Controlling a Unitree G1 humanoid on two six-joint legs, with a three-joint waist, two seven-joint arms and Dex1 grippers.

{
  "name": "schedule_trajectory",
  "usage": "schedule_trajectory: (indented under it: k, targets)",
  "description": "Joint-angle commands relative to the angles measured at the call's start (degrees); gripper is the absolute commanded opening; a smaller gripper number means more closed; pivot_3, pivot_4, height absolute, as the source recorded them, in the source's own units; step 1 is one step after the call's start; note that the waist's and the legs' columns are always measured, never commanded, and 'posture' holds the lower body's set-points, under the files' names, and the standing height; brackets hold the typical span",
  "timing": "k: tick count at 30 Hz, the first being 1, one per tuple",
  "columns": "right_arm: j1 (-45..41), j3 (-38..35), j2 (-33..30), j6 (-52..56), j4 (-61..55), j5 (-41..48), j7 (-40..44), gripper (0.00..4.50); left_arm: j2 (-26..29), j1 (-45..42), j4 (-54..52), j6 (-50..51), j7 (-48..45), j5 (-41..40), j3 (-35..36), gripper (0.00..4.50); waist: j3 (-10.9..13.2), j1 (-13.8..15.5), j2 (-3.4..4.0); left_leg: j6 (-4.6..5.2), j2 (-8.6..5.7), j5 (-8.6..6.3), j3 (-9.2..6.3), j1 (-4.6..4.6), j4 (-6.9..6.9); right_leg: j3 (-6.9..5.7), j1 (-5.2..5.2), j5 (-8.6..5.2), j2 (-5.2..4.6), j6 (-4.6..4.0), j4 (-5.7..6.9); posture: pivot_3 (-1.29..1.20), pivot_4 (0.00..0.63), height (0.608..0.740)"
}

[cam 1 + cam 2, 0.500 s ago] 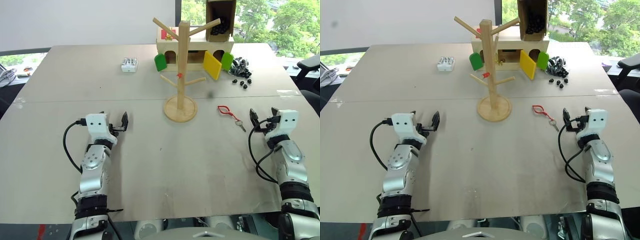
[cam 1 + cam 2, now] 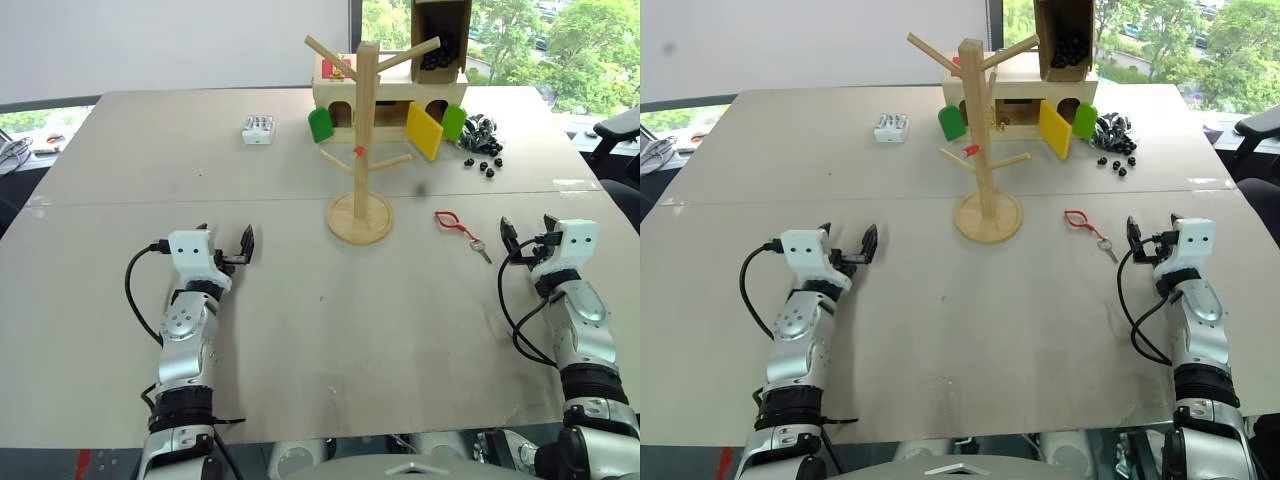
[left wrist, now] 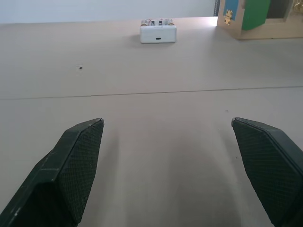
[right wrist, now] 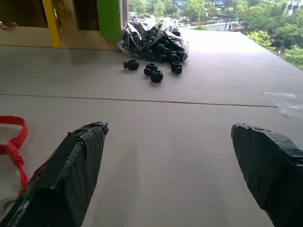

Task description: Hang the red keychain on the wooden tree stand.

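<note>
From the head camera, nothing of the job is done yet. The red keychain [image 2: 456, 225] lies flat on the worktop [image 2: 320, 330], cord loop towards the stand and its small silver key trailing towards the right arm. The wooden tree stand [image 2: 362, 140] stands upright in the middle of the worktop, every peg bare. The keychain sits between the stand's round base and the right gripper [image 2: 526, 234], apart from both, nearer the gripper. That right gripper has its fingers spread wide and carries nothing. Over on the other side, the left gripper [image 2: 226, 242] rests just above the worktop, also spread and empty, well apart from the keychain.

Behind the stand there's a wooden box house with green and yellow flaps [image 2: 392, 100], a bag of black beads [image 2: 482, 132] with a few loose ones beside it, and a small white battery case [image 2: 258, 129].

Left wrist view now: two black fingers wide apart, bare worktop between them, the battery case far ahead. Nothing gripped.

Right wrist view: the taped black fingers stand wide apart again, nothing between them. The red cord of the keychain shows just outside one finger, off to the side rather than in the gap.

So, by my reading, all of it is left: line the right gripper up on the cord, pinch it, lift, and loop it over a peg.
</note>
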Motion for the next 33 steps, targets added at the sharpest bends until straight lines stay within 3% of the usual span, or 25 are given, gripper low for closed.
schedule_trajectory:
  k: [1, 8, 13, 18, 23, 29, 33]
  targets:
    - [0.0, -1.5, -0.9, -1.0, -1.7, 0.8, 0.3, 4.5, 0.8, 0.6, -1.1, -1.2, -0.9, -1.4, 1.3, 4.46, 0.0, 0.0, 0.0, 0.0, 0.0, 0.0, 0.0, 0.0, 0.0, 0.0, 0.0, 0.0, 0.0, 0.0, 0.0, 0.0, 0.15, 0.74]
    - [0.2, -1.4, -0.9, -1.0, -1.8, 0.8, 0.5, 4.5, 0.9, 1.3, -2.9, -0.6, -1.5, -2.1, 1.3, 4.46, 0.0, 0.0, 0.0, 0.0, 0.0, 0.0, 0.0, 0.0, 0.0, 0.0, 0.0, 0.0, 0.0, 0.0, 0.0, 0.0, 0.15, 0.74]
    - [0.0, -0.5, -1.8, -1.2, -1.3, 2.1, 5.8, 4.5, 1.1, 3.4, -12.6, 2.0, -9.3, -9.5, -0.4, 4.46, 0.0, 0.0, 0.0, 0.0, 0.02, 0.0, 0.0, -0.03, -0.01, 0.0, -0.02, 0.0, -0.03, 0.0, -0.01, 0.0, 0.15, 0.74]
    - [0.4, 1.9, -5.9, 5.0, -2.1, 6.4, 20.5, 4.5, 5.1, 6.9, -29.3, 9.3, -18.8, -19.4, -4.1, 4.46, 0.0, 0.0, 0.02, 0.0, 0.02, 0.0, 0.0, -0.03, 0.0, 0.01, -0.02, 0.0, -0.04, 0.0, 0.0, 0.0, 0.15, 0.74]
    - [-2.1, 4.0, -9.5, 10.7, -4.0, 8.8, 29.8, 4.5, 8.4, 11.9, -35.9, 12.0, -27.4, -23.8, -8.0, 4.46, 0.0, -0.2, 0.05, 0.01, 0.01, -0.01, 0.0, 0.01, -0.01, 0.05, -0.01, 0.0, 0.0, 0.0, 0.0, 0.0, 0.15, 0.74]
    - [-5.7, 6.9, -11.3, 17.6, -3.0, 7.8, 33.5, 4.5, 10.6, 16.9, -34.8, 6.9, -36.9, -20.7, -12.0, 4.46, 0.1, 0.0, 0.12, 0.24, 0.01, -0.14, 0.04, 0.03, -0.02, 0.1, -0.05, -0.01, 0.08, -0.02, -0.01, 0.0, 0.15, 0.74]
    - [-7.2, 7.9, -11.4, 19.0, -2.0, 6.7, 34.1, 4.5, 9.1, 17.6, -33.1, 3.4, -38.7, -19.1, -13.3, 4.46, 0.1, 0.5, 0.14, 0.26, -0.01, -0.15, -0.01, -0.02, -0.01, 0.03, -0.05, -0.01, 0.02, -0.02, -0.01, 0.0, 0.15, 0.74]
